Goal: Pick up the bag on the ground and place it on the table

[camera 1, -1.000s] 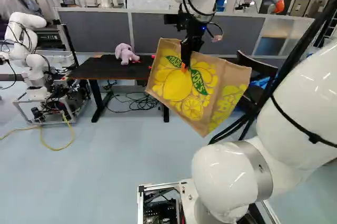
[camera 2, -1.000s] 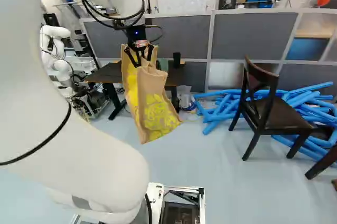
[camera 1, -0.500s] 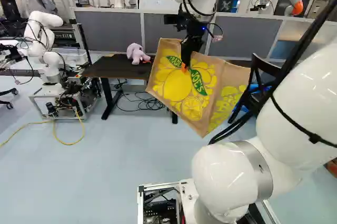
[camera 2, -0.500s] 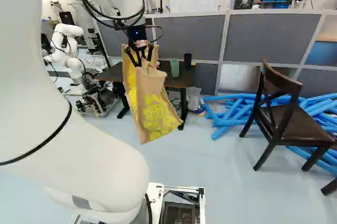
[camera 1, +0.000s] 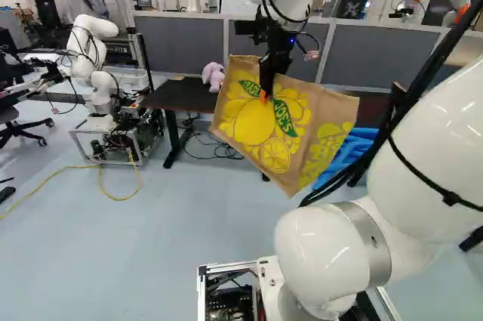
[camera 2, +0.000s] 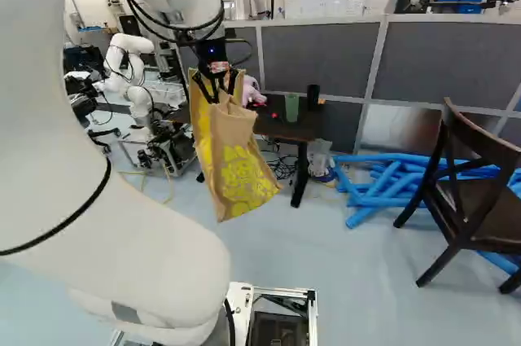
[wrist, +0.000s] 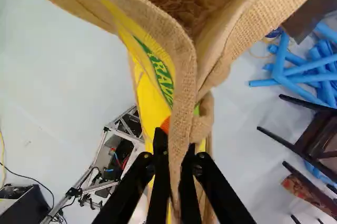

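Closest, at the foot of both base views, the white arm [camera 1: 339,253] rose from its lowest joint. Its black gripper [camera 2: 213,99] was closed on one rim edge of the tan and yellow bag [camera 1: 256,128], pinching the cloth between both fingers. The bag hung tilted below the fingers, off the floor [camera 1: 204,260], its open mouth spreading out ahead of them in the wrist view. Beyond, at the right of the right base view, stood a dark chair [camera 2: 468,187]. Past the bag was the dark table [camera 1: 179,97], holding a pink plush toy [camera 1: 213,74], a green cup [camera 2: 291,107] and a black cup [camera 2: 313,96]. Blue tubes [camera 2: 387,187] lay beside it, before grey partitions [camera 2: 326,57].
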